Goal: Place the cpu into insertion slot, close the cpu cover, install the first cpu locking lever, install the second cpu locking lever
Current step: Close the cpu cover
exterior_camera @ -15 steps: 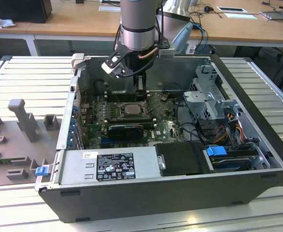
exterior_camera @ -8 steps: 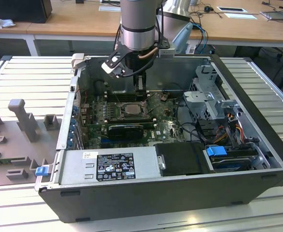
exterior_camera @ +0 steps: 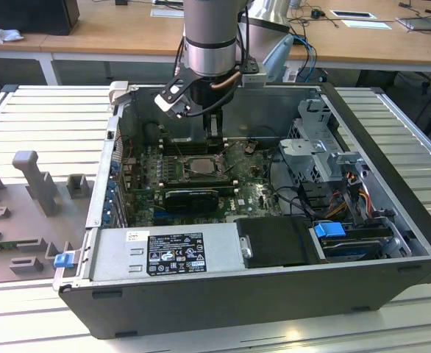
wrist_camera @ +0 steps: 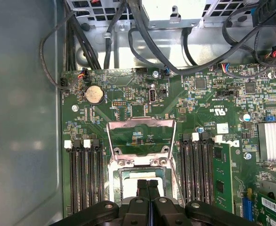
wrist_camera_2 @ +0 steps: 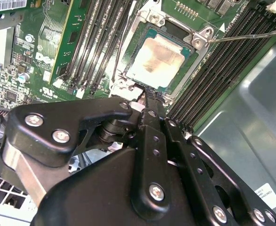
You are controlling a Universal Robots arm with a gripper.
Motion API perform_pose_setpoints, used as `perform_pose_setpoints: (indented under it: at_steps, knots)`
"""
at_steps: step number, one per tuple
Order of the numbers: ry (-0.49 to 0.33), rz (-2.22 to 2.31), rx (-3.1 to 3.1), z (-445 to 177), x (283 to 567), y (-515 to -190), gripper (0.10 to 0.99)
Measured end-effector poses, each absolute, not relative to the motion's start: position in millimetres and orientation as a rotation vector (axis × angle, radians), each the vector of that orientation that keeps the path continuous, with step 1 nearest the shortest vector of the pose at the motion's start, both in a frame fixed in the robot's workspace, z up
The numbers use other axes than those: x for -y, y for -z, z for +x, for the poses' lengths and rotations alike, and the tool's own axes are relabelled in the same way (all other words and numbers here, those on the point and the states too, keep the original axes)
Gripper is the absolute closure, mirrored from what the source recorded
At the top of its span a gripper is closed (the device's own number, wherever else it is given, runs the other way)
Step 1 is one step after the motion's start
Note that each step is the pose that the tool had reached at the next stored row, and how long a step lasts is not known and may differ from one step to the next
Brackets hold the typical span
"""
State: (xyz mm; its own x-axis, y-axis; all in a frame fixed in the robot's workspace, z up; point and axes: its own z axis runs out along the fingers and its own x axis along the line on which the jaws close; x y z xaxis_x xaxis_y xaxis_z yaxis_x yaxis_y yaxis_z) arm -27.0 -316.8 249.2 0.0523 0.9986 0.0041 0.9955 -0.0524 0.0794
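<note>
Gripper [wrist_camera: 148,187], fingers pressed together on nothing, hangs just over one edge of the cpu [wrist_camera_2: 154,61], which lies flat in the insertion slot [wrist_camera_2: 189,55], cpu cover [wrist_camera: 140,125] flipped open beyond the fingertips.

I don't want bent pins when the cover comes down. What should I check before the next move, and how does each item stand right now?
1. The cpu lies inside the insertion slot: ok.
2. The cpu sits fully flat in it: cannot tell.
3. The cpu cover stands tilted open, clear of the chip: ok.
4. One locking lever is unlatched, sticking out beside the socket: ok.
5. The gripper is shut with nothing between its fingers, at the socket's edge: ok.
</note>
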Motion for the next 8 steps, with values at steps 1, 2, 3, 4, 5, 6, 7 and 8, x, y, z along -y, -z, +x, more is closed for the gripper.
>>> perform_pose_setpoints:
  at_steps: [1, 2, 3, 4, 5, 6, 7, 8]
  knots:
    - [-0.089, 2.238, -2.124, -27.0, 316.8, -249.2, 0.980]
    - [-0.089, 2.238, -2.124, -27.0, 316.8, -249.2, 0.980]
    - [-0.089, 2.238, -2.124, -27.0, 316.8, -249.3, 0.980]
    - [-0.089, 2.238, -2.124, -27.0, 316.8, -249.4, 0.980]
    - [-0.089, 2.238, -2.124, -27.0, 316.8, -249.5, 0.980]
    - [-0.089, 2.238, -2.124, -27.0, 316.9, -250.0, 0.980]
    - [-0.088, 2.238, -2.124, -27.0, 316.9, -250.4, 0.980]
    - [-0.089, 2.238, -2.124, -27.0, 316.9, -251.0, 0.980]
